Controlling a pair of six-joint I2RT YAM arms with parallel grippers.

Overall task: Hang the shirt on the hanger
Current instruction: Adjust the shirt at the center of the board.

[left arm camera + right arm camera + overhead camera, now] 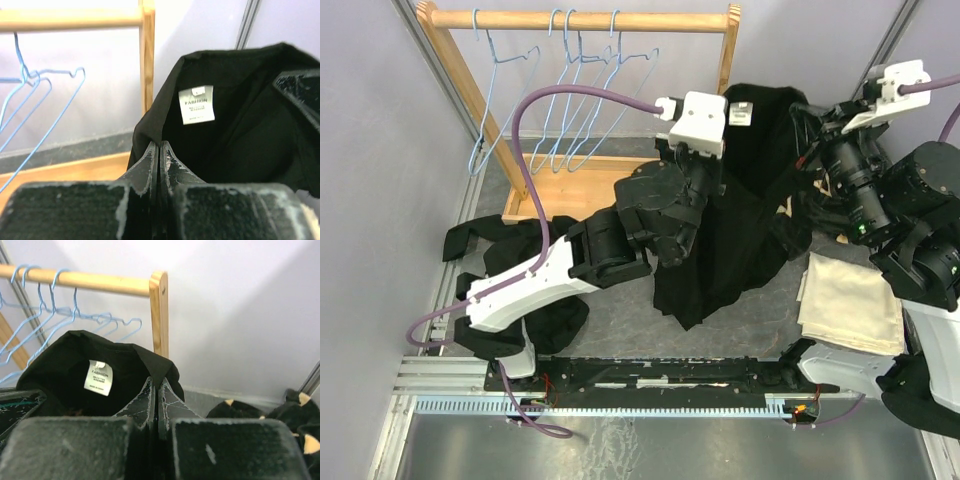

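Note:
The black shirt (745, 210) hangs between my two grippers, collar opening up, with its white tag (740, 112) showing inside. My left gripper (718, 152) is shut on the collar's left edge; in the left wrist view the shut tips (159, 146) pinch black cloth below the tag (196, 104). My right gripper (807, 130) is shut on the collar's right edge, and in the right wrist view its tips (156, 382) pinch the cloth right of the tag (98, 377). Several light-blue wire hangers (570, 100) hang on the wooden rack's rod (580, 20), left of the shirt and apart from it.
The rack's right post (728, 50) stands just behind the shirt, with its wooden base (570, 185) left of my left arm. A folded cream cloth (850, 300) lies at the right. A black garment (500, 240) lies at the left, and a plush garment with tan motifs (280, 412) at the right.

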